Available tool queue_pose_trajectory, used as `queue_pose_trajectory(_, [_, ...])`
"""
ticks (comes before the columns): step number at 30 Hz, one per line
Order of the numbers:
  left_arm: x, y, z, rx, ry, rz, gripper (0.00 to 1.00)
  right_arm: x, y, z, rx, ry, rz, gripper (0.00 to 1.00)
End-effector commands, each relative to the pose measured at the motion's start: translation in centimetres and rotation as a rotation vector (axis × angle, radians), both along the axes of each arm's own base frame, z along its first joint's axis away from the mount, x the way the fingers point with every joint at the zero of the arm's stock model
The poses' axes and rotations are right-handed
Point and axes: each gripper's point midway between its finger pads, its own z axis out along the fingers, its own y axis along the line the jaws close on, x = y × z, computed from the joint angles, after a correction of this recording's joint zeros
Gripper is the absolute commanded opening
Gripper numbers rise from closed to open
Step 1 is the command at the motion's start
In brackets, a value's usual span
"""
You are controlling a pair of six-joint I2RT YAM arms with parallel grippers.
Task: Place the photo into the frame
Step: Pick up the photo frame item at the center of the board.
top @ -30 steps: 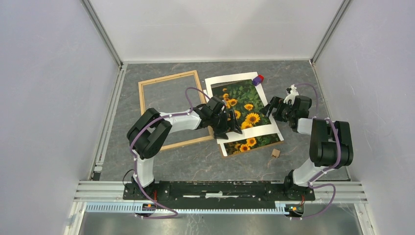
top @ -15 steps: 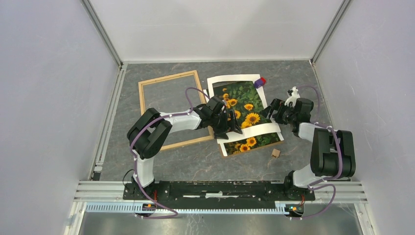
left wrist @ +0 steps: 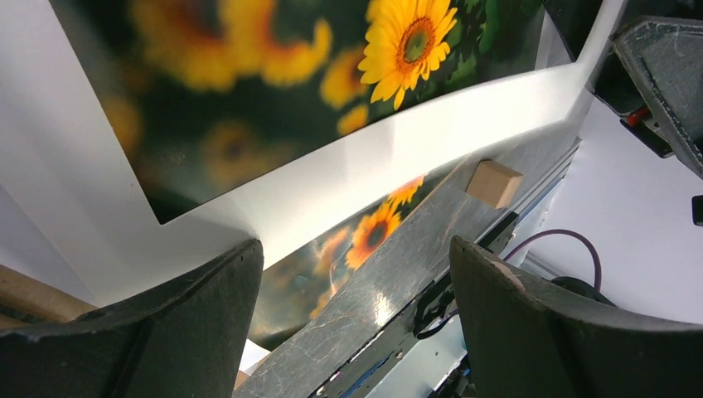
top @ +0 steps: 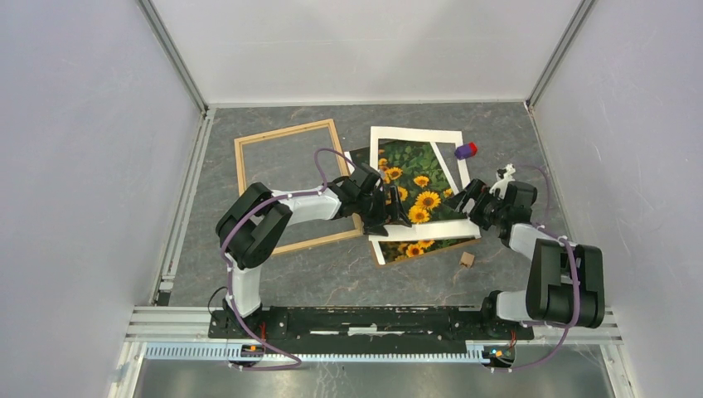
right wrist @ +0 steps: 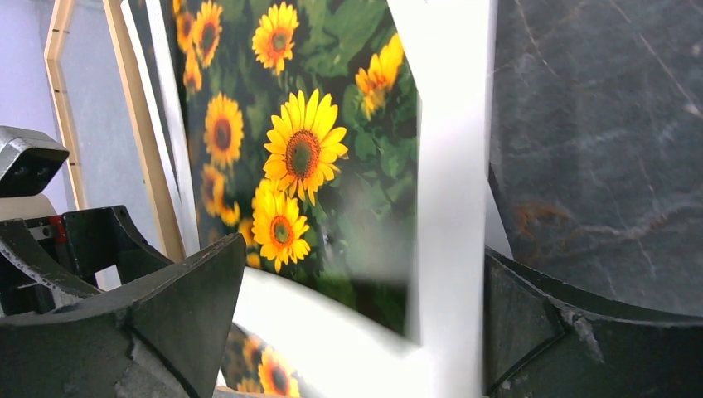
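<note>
Photo [top: 412,184], long axis near-to-far (far end slightly leftward), beside frame [top: 282,133]

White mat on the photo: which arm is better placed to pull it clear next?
Right, probably. The right gripper is open with a strip of the white mat between its jaws, on the side away from the frame. The left gripper, also open, sits over the photo.

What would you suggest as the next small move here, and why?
Probably close the right gripper on the corner of the white mat, which sits between its open jaws, and slide the mat rightwards off the photo: the mat overlaps the photo, and the frame lies empty to the left.
</note>
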Motion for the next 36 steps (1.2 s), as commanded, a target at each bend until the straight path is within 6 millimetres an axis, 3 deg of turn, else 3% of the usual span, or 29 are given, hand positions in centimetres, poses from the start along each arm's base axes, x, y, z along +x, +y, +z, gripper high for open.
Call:
queue_pose_trajectory(1, [-0.8,2.2,-4.5,0.130,0.054,0.034,0.91,-1.4,-0.8,-0.2,0.004,0.040,-0.030,0.98])
queue_pose_trajectory(12, [-0.8,2.1,-4.6,0.122,0.057,0.034,0.91,-3.9,-0.4,0.0,-0.003,0.028,-0.005,0.96])
queue_pose_trajectory(18, [-0.9,1.9,-4.0,0.103,0.049,0.028,0.91,-4.3,-1.0,-0.1,-0.067,0.018,0.010,0.74])
queue_pose_trajectory(23, [-0.6,1.4,-2.1,0.048,-0.005,0.009,0.91,-5.2,-0.5,-0.7,-0.062,0.037,0.039,0.53])
queue_pose_trajectory(28, [-0.3,0.3,2.2,-0.068,-0.104,-0.038,0.94,-5.9,-0.7,-0.4,-0.080,0.052,0.038,0.32])
queue_pose_trajectory(36, [-0.9,-1.0,13.4,-0.270,-0.300,-0.153,1.00,-6.8,-0.9,0.8,-0.106,0.108,0.056,0.13])
